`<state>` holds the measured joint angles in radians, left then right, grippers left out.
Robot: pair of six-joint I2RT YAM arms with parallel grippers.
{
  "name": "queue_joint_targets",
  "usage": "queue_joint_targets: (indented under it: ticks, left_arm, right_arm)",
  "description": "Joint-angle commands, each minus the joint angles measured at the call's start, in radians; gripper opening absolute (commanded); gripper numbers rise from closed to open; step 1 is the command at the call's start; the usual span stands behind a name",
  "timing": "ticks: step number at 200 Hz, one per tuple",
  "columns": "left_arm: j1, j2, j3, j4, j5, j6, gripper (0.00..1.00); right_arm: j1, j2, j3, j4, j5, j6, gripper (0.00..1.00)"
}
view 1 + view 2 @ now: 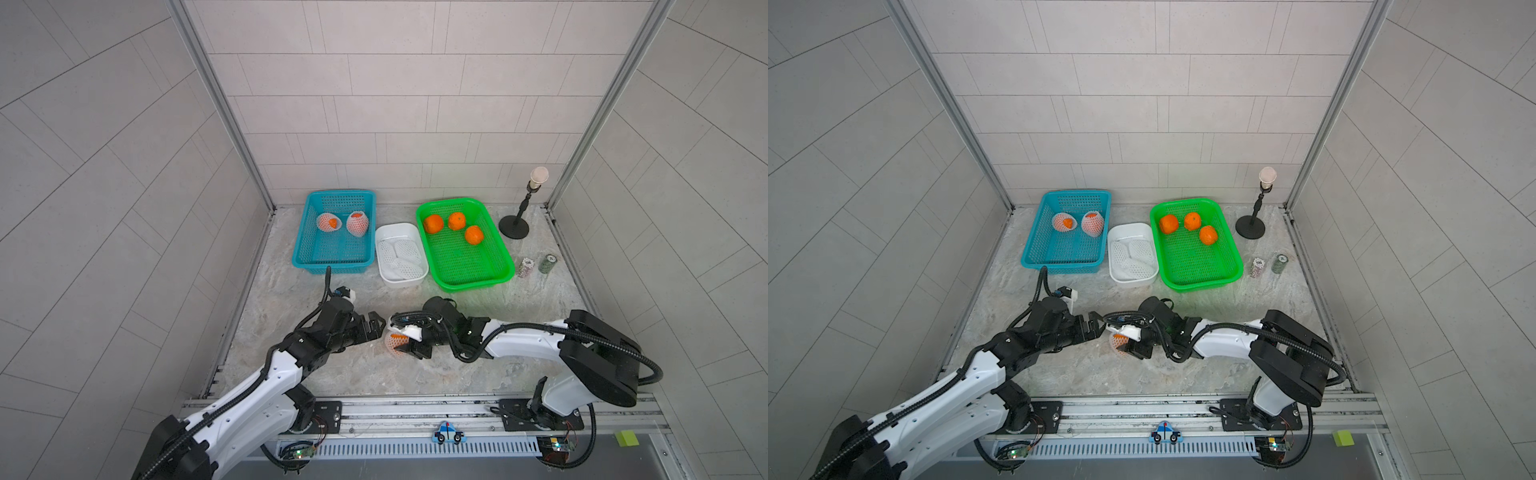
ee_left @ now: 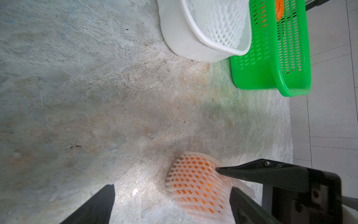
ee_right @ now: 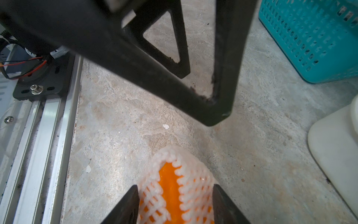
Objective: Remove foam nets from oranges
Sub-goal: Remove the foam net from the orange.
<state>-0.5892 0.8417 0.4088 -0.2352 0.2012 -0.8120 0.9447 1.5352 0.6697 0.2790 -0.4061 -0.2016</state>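
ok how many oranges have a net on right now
3. Two netted oranges sit in the blue basket, a third lies on the table between the right gripper's jaws. The white tub's nets look empty.

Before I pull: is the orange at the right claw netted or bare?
Netted. The foam net wraps the orange; only a strip of skin shows at its open end.

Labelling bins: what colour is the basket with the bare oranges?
Bright green basket, clearest in a top view.

Left arm [image 1: 266, 382], jaws wide, faces right arm [image 1: 523, 338], jaws gripping.
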Motion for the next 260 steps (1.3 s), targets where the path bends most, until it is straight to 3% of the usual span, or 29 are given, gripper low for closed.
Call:
queue_joint_targets:
  ticks: [1, 11, 90, 139, 260]
  left_arm:
    - [0.006, -0.004, -0.008, 0.022, -0.016, -0.002, 1.00]
    - [0.006, -0.008, -0.010, 0.020, -0.012, -0.004, 1.00]
    - [0.006, -0.059, -0.031, -0.006, -0.021, -0.019, 1.00]
    - [0.007, -0.141, -0.038, -0.051, -0.047, -0.015, 1.00]
    - [0.007, -0.158, -0.038, -0.049, -0.037, 0.009, 1.00]
  right_arm:
    - [-0.003, -0.034, 0.010, -0.051, -0.009, -0.021, 0.59]
    - [-0.003, -0.042, 0.011, -0.062, -0.007, -0.022, 0.54]
    - [-0.003, -0.081, 0.009, -0.077, 0.010, -0.015, 0.49]
    - [-0.003, -0.076, 0.036, -0.127, 0.009, -0.025, 0.33]
    - [-0.002, -0.166, 0.049, -0.184, 0.052, -0.011, 0.13]
